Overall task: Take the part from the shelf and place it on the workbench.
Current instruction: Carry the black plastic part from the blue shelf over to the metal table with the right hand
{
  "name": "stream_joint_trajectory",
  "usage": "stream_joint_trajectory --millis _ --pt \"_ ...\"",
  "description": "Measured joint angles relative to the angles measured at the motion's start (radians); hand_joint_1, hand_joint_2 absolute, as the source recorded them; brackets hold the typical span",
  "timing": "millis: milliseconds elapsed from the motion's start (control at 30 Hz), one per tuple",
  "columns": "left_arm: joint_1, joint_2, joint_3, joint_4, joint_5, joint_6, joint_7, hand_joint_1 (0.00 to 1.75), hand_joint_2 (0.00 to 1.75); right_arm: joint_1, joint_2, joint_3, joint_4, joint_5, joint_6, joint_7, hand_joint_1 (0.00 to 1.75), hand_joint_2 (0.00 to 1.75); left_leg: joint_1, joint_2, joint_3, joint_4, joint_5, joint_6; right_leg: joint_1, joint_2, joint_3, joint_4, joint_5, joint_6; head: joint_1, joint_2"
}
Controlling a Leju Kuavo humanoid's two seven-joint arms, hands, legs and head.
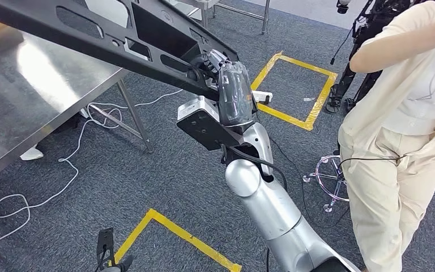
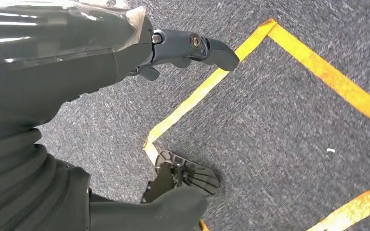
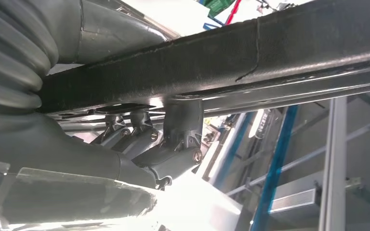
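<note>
We see the right hand (image 1: 212, 65) gripping the long black part (image 1: 107, 39), fingers (image 3: 178, 144) curled round its edge. The part hangs tilted, its far end over the steel workbench (image 1: 22, 107). The left hand (image 2: 125, 53) hangs over the carpet (image 2: 279, 125), fingers apart, holding nothing. A person (image 1: 408, 136) stands nearby.

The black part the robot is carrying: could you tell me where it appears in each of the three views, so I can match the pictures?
Head view: the long black part runs from the upper left corner to the centre, above the steel workbench, gripped by the right hand.
Left wrist view: not in it; carpet and yellow floor tape.
Right wrist view: a dark bar across the picture, fingers curled on it.
Shared landmark: the right hand on the part.
</note>
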Motion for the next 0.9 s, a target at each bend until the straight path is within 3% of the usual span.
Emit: stream_joint_trajectory --millis 67,133,200,267,333,367,400,433,500,567,667,800,867,900 --pt "-0.002 -0.003 0.000 0.000 -0.001 0.006 -0.004 0.00 1.75 0.000 -0.004 -0.002 -0.005 0.005 -0.002 0.001 1.73 1.75 -0.008 0.024 0.047 -0.087 0.024 0.009 0.009 -0.013 0.001 0.001 -0.004 0.006 0.001 0.000" --pt "-0.002 -0.010 0.000 0.000 -0.003 0.011 -0.009 0.00 1.75 0.000 -0.010 -0.003 -0.006 0.009 -0.004 0.002 1.73 1.75 -0.013 0.010 0.048 -0.097 0.026 0.019 0.012 -0.031 0.004 0.000 -0.006 0.013 0.003 0.000" --pt "-0.001 -0.021 0.000 0.000 -0.004 0.015 -0.021 0.00 1.75 0.001 -0.015 -0.005 -0.006 0.011 -0.006 0.004 1.73 1.75 -0.010 -0.008 0.051 -0.105 0.033 0.031 0.011 -0.026 -0.002 0.016 -0.020 0.020 0.004 0.000" --pt "-0.004 -0.034 0.000 0.000 -0.004 0.014 -0.034 0.00 1.75 0.001 -0.022 -0.009 -0.006 0.012 -0.007 0.005 1.73 1.75 -0.004 -0.026 0.055 -0.112 0.039 0.043 0.006 0.010 -0.040 0.100 -0.062 0.021 0.006 0.000" --pt "-0.005 -0.044 0.000 0.000 -0.004 0.011 -0.040 0.00 1.75 0.005 -0.032 -0.010 -0.006 0.012 -0.007 0.006 1.73 1.75 -0.003 -0.046 0.054 -0.112 0.041 0.048 -0.001 0.035 -0.103 0.234 -0.112 0.019 0.009 0.000" --pt "-0.004 -0.046 0.000 0.000 -0.004 0.008 -0.041 0.00 1.75 0.007 -0.037 -0.011 -0.006 0.015 -0.007 0.008 1.73 1.75 -0.003 -0.057 0.053 -0.112 0.041 0.048 -0.004 0.039 -0.127 0.278 -0.122 0.023 0.009 0.000" --pt "-0.003 -0.047 0.000 0.000 -0.005 0.003 -0.040 0.00 1.75 0.008 -0.041 -0.011 -0.006 0.019 -0.007 0.012 1.73 1.75 -0.002 -0.067 0.053 -0.111 0.042 0.047 -0.006 0.040 -0.133 0.286 -0.118 0.030 0.010 0.000" --pt "-0.002 -0.047 0.000 0.000 -0.006 -0.003 -0.039 0.00 1.75 0.008 -0.044 -0.011 -0.006 0.026 -0.006 0.017 1.73 1.75 -0.002 -0.078 0.053 -0.111 0.042 0.046 -0.010 0.043 -0.120 0.255 -0.098 0.039 0.009 0.000" --pt "-0.002 -0.047 0.000 0.000 -0.009 -0.014 -0.035 0.00 1.75 0.006 -0.053 -0.011 -0.006 0.041 -0.006 0.029 1.73 1.75 -0.001 -0.098 0.052 -0.109 0.042 0.041 -0.020 0.066 -0.058 0.119 -0.043 0.058 0.010 0.000" --pt "-0.002 -0.046 -0.001 0.000 -0.013 -0.022 -0.027 0.00 1.75 0.003 -0.063 -0.011 -0.006 0.055 -0.006 0.038 1.73 1.75 -0.002 -0.115 0.047 -0.106 0.044 0.030 -0.024 0.090 -0.013 0.025 -0.011 0.059 0.009 0.000" --pt "0.001 -0.042 -0.001 0.000 -0.017 -0.028 -0.015 0.00 1.75 0.003 -0.074 -0.010 -0.007 0.075 -0.001 0.059 1.73 1.75 0.003 -0.131 0.040 -0.110 0.051 0.011 -0.017 0.085 -0.005 0.012 -0.003 0.044 0.009 0.000" --pt "0.003 -0.040 -0.001 0.000 -0.017 -0.029 -0.013 0.00 1.75 0.003 -0.075 -0.010 -0.007 0.081 0.002 0.065 1.73 1.75 0.006 -0.135 0.039 -0.112 0.053 0.007 -0.015 0.080 -0.005 0.011 -0.001 0.039 0.010 0.000" --pt "0.002 -0.038 -0.001 0.000 -0.017 -0.029 -0.011 0.00 1.75 -0.001 -0.077 -0.010 -0.007 0.094 0.015 0.075 1.73 1.75 0.005 -0.101 0.017 -0.068 0.024 0.003 -0.019 0.069 -0.005 0.007 0.003 0.026 0.006 0.000" --pt "0.002 -0.037 -0.001 0.000 -0.017 -0.029 -0.010 0.00 1.75 -0.004 -0.080 -0.010 -0.006 0.107 0.028 0.085 1.73 1.75 0.005 -0.077 -0.019 0.010 -0.011 0.001 -0.017 0.053 -0.004 0.005 0.003 0.017 0.004 0.000"
